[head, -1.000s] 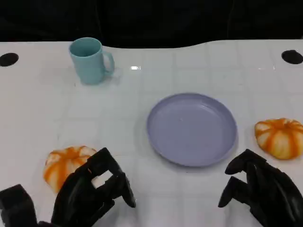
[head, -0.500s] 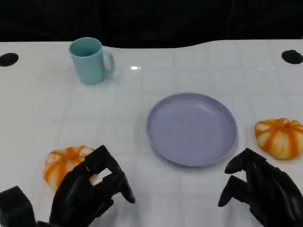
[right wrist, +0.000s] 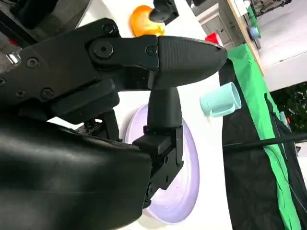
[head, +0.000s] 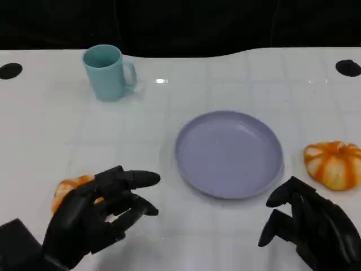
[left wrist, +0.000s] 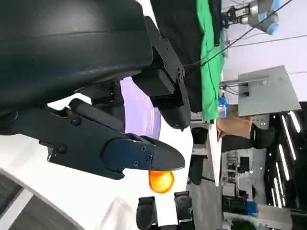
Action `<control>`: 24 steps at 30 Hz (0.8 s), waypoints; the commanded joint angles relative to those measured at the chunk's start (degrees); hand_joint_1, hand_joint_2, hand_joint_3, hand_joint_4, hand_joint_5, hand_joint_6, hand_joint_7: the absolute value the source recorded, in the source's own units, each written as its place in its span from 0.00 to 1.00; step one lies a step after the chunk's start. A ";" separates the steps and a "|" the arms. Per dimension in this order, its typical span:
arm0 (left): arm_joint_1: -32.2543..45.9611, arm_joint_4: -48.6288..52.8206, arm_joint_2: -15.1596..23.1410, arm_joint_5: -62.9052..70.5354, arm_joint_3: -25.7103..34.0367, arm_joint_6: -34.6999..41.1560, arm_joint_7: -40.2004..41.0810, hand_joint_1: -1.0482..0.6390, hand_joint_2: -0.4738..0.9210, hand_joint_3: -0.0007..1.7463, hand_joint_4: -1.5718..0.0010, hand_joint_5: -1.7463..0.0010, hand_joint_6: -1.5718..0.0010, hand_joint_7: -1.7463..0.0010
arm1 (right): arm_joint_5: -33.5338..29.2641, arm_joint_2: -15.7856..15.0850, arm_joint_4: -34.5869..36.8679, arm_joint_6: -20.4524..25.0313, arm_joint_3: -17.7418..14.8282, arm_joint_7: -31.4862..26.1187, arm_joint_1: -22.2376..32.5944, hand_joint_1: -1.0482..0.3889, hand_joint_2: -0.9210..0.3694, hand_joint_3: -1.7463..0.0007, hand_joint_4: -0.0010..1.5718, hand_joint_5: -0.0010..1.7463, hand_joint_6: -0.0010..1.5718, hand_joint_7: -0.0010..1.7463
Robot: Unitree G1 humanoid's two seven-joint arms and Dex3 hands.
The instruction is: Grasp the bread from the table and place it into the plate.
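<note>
Two orange-and-white breads lie on the white table. One bread (head: pixel 66 188) is at the front left, partly covered by my left hand (head: pixel 98 214), whose fingers are spread above it and point to the right, holding nothing. The other bread (head: pixel 334 164) lies at the right edge; the left wrist view shows it (left wrist: pixel 160 181) beyond the fingers. The lilac plate (head: pixel 228 152) sits bare in the middle, between the two breads. My right hand (head: pixel 307 228) hovers at the front right, fingers loosely apart, just short of the right bread.
A light blue cup (head: pixel 107 71) stands at the back left, well away from both hands. Black round holes (head: pixel 10 70) mark the table's far corners. The right wrist view shows the plate (right wrist: pixel 184 191), the cup (right wrist: pixel 220 100) and the left bread (right wrist: pixel 144 21).
My left hand's fingers have stretched out from a curl and now hide more of the left bread. The right hand, plate and right bread have stayed put.
</note>
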 commanded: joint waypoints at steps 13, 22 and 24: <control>-1.22 -12.63 15.96 21.33 -0.99 3.72 6.23 0.30 1.00 0.05 0.87 0.68 0.73 1.00 | 0.29 -0.41 -0.97 0.40 -0.27 -0.33 0.37 0.39 0.00 0.70 0.38 1.00 0.27 0.97; -0.92 -18.94 23.98 42.81 -1.91 2.09 10.96 0.27 1.00 0.06 0.90 0.83 0.79 1.00 | 0.58 -0.32 -0.73 0.63 -0.47 -0.22 0.12 0.39 0.00 0.70 0.37 1.00 0.26 0.97; -1.00 -21.66 25.46 48.26 -2.32 4.40 9.87 0.27 1.00 0.05 0.94 0.87 0.83 1.00 | 0.32 -0.28 -0.86 0.74 -0.39 -0.58 0.14 0.38 0.00 0.70 0.38 1.00 0.26 0.97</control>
